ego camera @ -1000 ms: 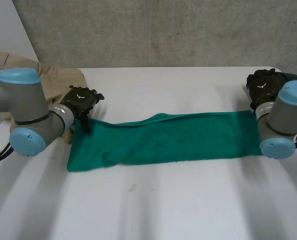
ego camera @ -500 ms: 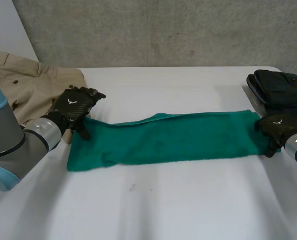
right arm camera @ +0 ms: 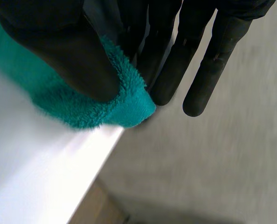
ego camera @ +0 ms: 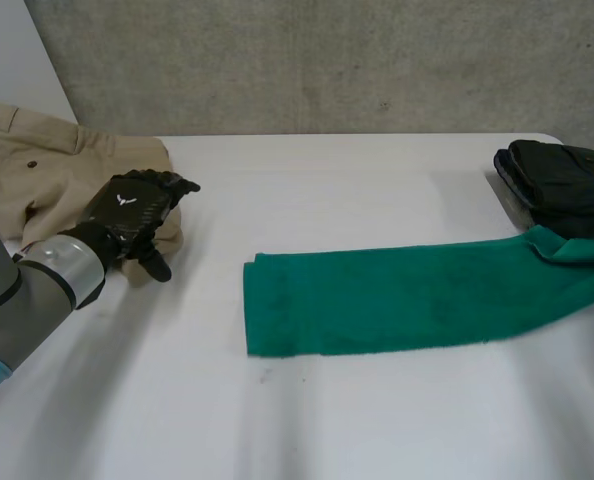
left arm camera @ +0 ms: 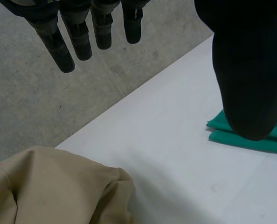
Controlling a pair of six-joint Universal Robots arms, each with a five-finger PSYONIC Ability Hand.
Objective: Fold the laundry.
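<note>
Lying along the white surface (ego camera: 307,420), the green towel (ego camera: 397,300) is a long folded strip. Right hand (right arm camera: 59,46) clamps the towel's right-end corner, thumb pressing the pile against straight fingers. Well apart from the towel's other end, left hand (ego camera: 132,215) hovers, fingers straight and spread, holding nothing. Tan trousers (ego camera: 47,170) lie farther out past that same end. Just behind the towel's pinched end sits a folded black garment (ego camera: 562,185).
</note>
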